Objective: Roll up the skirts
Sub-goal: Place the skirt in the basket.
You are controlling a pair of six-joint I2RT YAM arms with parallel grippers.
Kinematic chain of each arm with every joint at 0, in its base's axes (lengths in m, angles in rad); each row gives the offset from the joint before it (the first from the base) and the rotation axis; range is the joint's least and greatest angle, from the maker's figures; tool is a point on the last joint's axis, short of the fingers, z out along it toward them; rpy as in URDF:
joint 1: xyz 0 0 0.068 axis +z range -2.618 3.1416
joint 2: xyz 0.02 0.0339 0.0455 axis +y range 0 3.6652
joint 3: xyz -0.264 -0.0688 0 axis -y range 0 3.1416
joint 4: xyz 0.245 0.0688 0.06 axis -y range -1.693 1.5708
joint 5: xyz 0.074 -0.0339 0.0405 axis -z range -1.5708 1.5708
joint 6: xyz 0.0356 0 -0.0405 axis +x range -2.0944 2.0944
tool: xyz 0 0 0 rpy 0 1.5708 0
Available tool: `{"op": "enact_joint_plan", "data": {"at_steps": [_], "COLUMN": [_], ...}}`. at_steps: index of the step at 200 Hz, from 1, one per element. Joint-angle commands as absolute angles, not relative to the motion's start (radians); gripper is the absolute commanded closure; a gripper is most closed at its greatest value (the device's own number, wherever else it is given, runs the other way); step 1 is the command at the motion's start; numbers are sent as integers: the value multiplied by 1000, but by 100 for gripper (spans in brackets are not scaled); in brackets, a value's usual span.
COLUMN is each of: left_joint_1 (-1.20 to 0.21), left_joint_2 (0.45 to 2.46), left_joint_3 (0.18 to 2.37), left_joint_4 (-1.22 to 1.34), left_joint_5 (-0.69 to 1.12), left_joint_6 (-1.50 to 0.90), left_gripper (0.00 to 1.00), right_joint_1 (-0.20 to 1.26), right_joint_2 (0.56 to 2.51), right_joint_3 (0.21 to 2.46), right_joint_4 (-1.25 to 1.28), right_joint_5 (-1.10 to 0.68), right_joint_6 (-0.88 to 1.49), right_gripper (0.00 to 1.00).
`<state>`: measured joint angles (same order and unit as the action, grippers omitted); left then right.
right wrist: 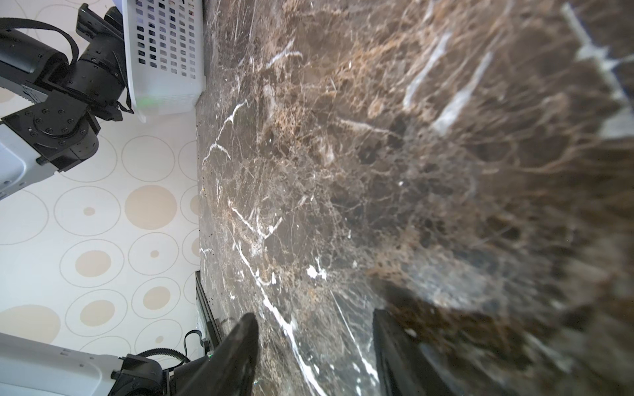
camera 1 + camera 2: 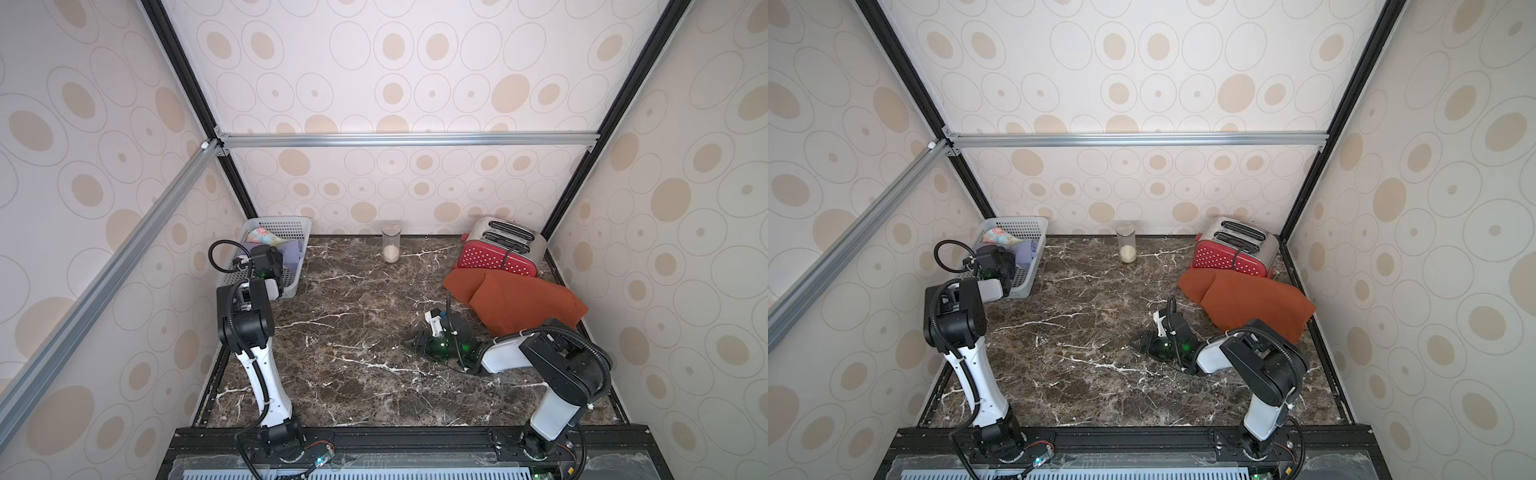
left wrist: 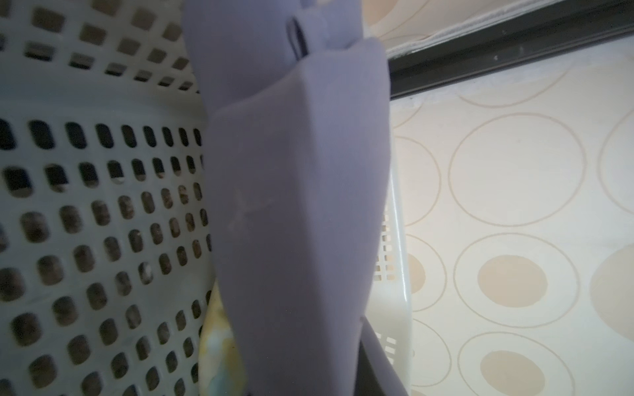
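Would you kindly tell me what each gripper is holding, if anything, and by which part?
The left gripper holds the lavender skirt in the basket; the gripped part is hidden. The right gripper is open, empty.

marble tabletop (image 2: 353, 374) | back-left: basket (image 2: 291, 226) | back-middle: jar (image 2: 391, 247) | back-right: toaster (image 2: 494, 257) | before toaster: rust-orange skirt (image 2: 519, 303)

You have nothing to read here: no text, label, brand, number or sign is legible in any of the views.
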<state>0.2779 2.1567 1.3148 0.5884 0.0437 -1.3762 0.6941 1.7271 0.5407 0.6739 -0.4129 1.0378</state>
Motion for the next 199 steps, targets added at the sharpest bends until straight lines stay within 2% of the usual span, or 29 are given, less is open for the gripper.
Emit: {"op": "enact_joint_plan", "data": {"at_steps": [1,38,72,95,161,199], "left_joint_1": [288,291,298,298,316,320], "left_joint_2": [2168,2078,2132,2152,2261,2312], "left_joint_3": [1384,1329,1259,1244,1356,1470], "left_joint_4": [631,567,691,680,592,457], "left_joint_5": [99,66,97,84,132,151], "left_joint_6": [-1340,-1275,-1369,-1367,-1300,-1234], "left_gripper": [100,100,100,100,100,98], "right_joint_1": [693,694,697,697,699,703], "right_joint_2": [1739,1737,1753,1749,1736,1720], "right_joint_3": [522,523,521,513,525,529], "right_joint_4": [585,595,615,617,598,574], "right_joint_5": [-400,-396,-410,-410,-400,-393], "right_joint_6": [1030,1031,1039,1039,1037,1031], "right_gripper": [44,44,45,45,45,45]}}
